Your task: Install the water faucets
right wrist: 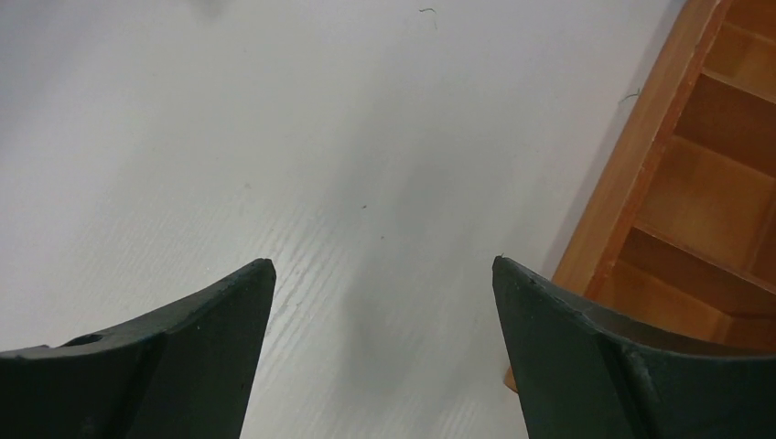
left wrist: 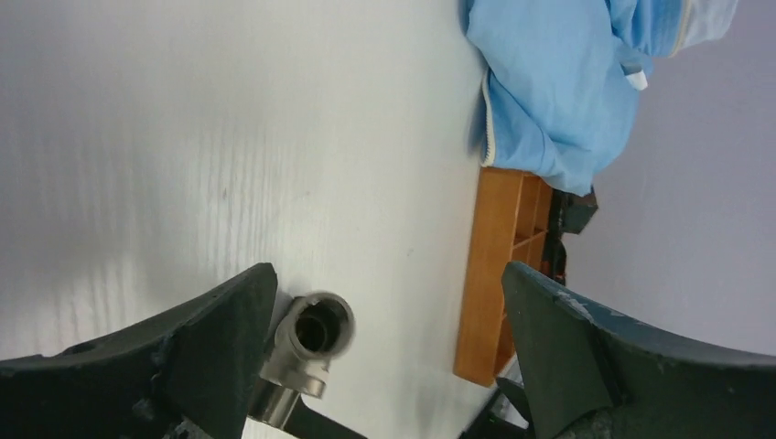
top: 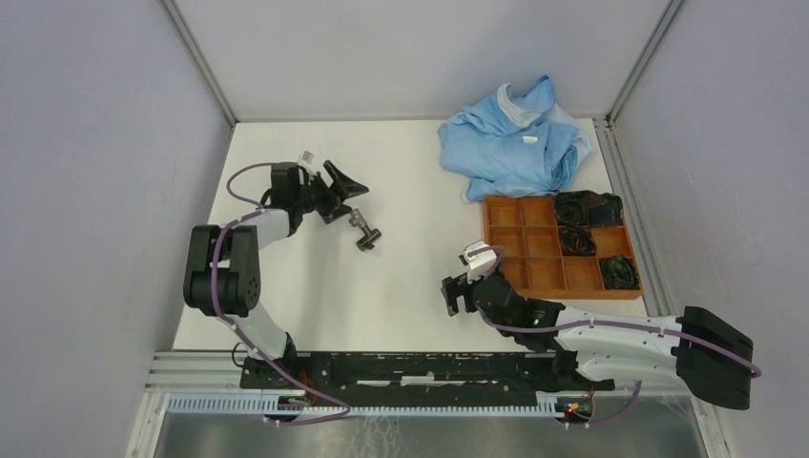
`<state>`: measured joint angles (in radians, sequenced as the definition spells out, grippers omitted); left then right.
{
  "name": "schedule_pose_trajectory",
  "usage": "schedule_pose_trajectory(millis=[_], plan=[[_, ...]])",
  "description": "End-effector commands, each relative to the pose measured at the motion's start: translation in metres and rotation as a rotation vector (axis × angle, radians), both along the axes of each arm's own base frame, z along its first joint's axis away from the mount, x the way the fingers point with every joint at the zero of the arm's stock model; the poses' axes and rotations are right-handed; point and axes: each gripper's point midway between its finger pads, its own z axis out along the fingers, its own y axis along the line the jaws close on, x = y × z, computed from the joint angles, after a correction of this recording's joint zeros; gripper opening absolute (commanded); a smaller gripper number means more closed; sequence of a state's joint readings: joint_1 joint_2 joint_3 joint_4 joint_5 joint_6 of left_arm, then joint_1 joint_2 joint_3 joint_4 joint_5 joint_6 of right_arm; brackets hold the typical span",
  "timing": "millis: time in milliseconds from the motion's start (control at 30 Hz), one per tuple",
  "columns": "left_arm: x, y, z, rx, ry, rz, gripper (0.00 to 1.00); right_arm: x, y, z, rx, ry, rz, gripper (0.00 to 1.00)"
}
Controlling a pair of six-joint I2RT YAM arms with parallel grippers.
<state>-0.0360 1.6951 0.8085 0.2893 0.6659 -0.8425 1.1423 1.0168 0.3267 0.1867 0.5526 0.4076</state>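
The water faucets (top: 363, 230) lie on the white table (top: 382, 286) as one small clump of grey metal with a darker end. I cannot tell whether the pieces are joined. My left gripper (top: 347, 197) stands open just behind and left of the clump, not holding it. In the left wrist view a grey fitting (left wrist: 309, 340) with a round open mouth lies on the table below, seen past the inner side of the left finger (left wrist: 210, 347), and the gap of the left gripper (left wrist: 386, 274) is otherwise bare. My right gripper (top: 458, 296) is open over bare table beside the tray. The right gripper (right wrist: 382, 263) has nothing between its fingers.
A wooden compartment tray (top: 534, 277) sits at the right, with dark items in its right-hand cells. The same tray (right wrist: 641, 183) fills the right edge of the right wrist view. A crumpled blue cloth (top: 515, 138) lies behind the tray. Walls enclose the table.
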Motion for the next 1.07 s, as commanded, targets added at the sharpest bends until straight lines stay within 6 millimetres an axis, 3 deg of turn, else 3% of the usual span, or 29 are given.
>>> schedule_pose_trajectory(millis=[0,167,333,433,600,800,933,1033], plan=[[0.030,0.024,0.036,0.223,-0.132,0.025,1.00,0.005,-0.015,0.012,-0.031,-0.007,-0.074,0.97],[0.017,0.055,0.090,0.445,-0.195,0.079,1.00,0.015,-0.029,0.035,-0.077,-0.045,-0.154,0.98],[-0.030,0.073,0.148,0.520,-0.287,0.149,1.00,0.029,-0.030,0.076,-0.150,-0.084,-0.219,0.98],[-0.067,0.071,0.166,0.525,-0.328,0.125,1.00,0.038,-0.034,0.103,-0.166,-0.110,-0.302,0.98],[-0.115,0.070,0.155,0.511,-0.268,0.103,1.00,0.043,-0.032,0.128,-0.148,-0.137,-0.321,0.98],[-0.168,0.051,0.134,0.415,-0.187,0.002,1.00,0.039,-0.037,0.136,-0.096,-0.150,-0.319,0.98],[-0.186,0.063,0.131,0.463,-0.193,0.052,1.00,0.038,-0.042,0.136,-0.069,-0.153,-0.332,0.98],[-0.188,0.066,0.121,0.478,-0.163,0.060,1.00,0.037,-0.043,0.135,-0.048,-0.153,-0.332,0.98]])
